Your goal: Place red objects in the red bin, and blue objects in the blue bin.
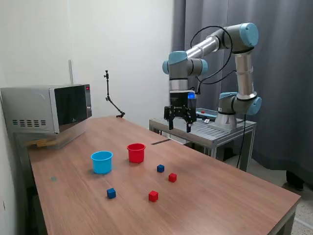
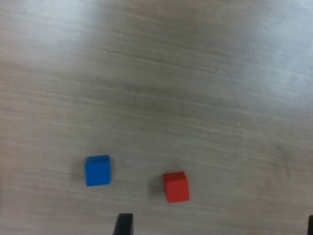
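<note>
Red cubes: two are seen on the wooden table (image 1: 234, 196); one red cube (image 1: 172, 177) lies near the middle, the other red cube (image 1: 153, 196) nearer the front edge. None is in a cup yet.
Blue cubes: one blue cube (image 1: 160, 168) lies just beside the middle red one; the other blue cube (image 1: 111, 193) lies well apart, toward the exterior view's left.
Wrist view: a red cube (image 2: 176, 186) and a blue cube (image 2: 98, 170) are seen close together, apart, on bare wood.
Bins: the red cup (image 1: 136, 152) and light blue cup (image 1: 101, 162) stand upright, side by side, both apparently empty.
Gripper: the gripper (image 1: 180, 119) is held high above the table's far side, pointing down, fingers spread, nothing held.
Arm pose: the arm is folded from its base on the metal stand (image 1: 215, 132), wrist vertical.
Step in hand: an approach to a first cube is judged.
Doing it well: the fingers should be centred over one cube and squared to its faces, so the neighbouring cube is not nudged on descent.
</note>
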{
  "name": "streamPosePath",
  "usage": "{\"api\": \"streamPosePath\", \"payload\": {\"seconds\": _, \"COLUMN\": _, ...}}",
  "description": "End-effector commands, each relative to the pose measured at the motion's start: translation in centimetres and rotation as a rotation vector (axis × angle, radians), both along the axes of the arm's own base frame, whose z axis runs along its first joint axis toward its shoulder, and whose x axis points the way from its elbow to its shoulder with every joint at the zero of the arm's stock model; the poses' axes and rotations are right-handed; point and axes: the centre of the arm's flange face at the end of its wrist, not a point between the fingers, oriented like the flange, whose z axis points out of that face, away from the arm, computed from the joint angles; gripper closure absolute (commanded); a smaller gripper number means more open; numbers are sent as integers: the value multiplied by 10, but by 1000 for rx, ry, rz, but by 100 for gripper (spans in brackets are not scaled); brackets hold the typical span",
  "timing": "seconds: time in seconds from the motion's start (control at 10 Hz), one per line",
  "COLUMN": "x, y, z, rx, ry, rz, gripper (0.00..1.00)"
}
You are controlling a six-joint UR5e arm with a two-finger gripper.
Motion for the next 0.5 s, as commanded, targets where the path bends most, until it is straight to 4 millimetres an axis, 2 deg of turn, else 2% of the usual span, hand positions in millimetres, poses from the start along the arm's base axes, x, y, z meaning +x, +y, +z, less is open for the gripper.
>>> {"api": "streamPosePath", "payload": {"seconds": 0.0, "x": -12, "y": -13, "z": -50, "rx": -16, "ry": -38, "rz": 18, "gripper": 0}}
{"api": "streamPosePath", "payload": {"seconds": 0.1, "x": -15, "y": -15, "z": -61, "rx": -46, "ry": -42, "rz": 16, "gripper": 0}}
{"api": "streamPosePath", "payload": {"seconds": 0.2, "x": -20, "y": -10, "z": -61, "rx": -54, "ry": -33, "rz": 7, "gripper": 0}}
{"api": "streamPosePath", "payload": {"seconds": 0.4, "x": -26, "y": 6, "z": -79, "rx": -56, "ry": -58, "rz": -17, "gripper": 0}}
